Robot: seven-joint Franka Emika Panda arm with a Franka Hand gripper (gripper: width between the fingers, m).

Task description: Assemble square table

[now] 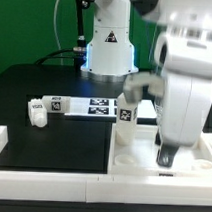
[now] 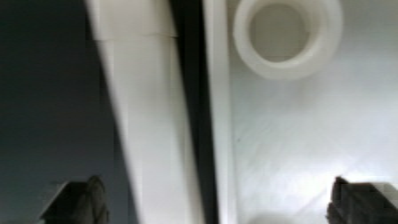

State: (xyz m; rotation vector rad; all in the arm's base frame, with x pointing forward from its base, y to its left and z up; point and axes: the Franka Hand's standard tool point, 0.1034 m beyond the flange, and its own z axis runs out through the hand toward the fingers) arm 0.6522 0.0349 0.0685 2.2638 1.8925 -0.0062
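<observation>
slab (image 1: 134, 160) of white plastic lies on the black table (image 1: 42, 141), and everything here is placed from it. the gripper (image 1: 167, 155) hangs straight over the slab, low above its face, with the bulky white arm (image 1: 185, 77) rising above it. in the wrist view the gripper (image 2: 222, 200) has its two dark fingers (image 2: 80, 200) spread wide, one over the slab (image 2: 302, 130) and the other out past its edge over the dark table; nothing is pinched between them. a round socket (image 2: 288, 35) shows in the slab's corner, away from the fingers. along the slab's edge runs a long white strip (image 2: 134, 100), parted from the flat face by a dark line; whether it is the raised rim or a separate bar i cannot tell.

an upright leg (image 1: 126, 115) with a tag stands at the slab's far corner, touching it or just beside it. the marker board (image 1: 94, 105) lies just past that leg, away from the slab. a second leg (image 1: 59, 105) and a third leg (image 1: 36, 112) lie beyond the board, well apart from the slab. a front bar (image 1: 51, 179) runs off from the slab's near corner. the robot base (image 1: 107, 44) stands behind the slab.
</observation>
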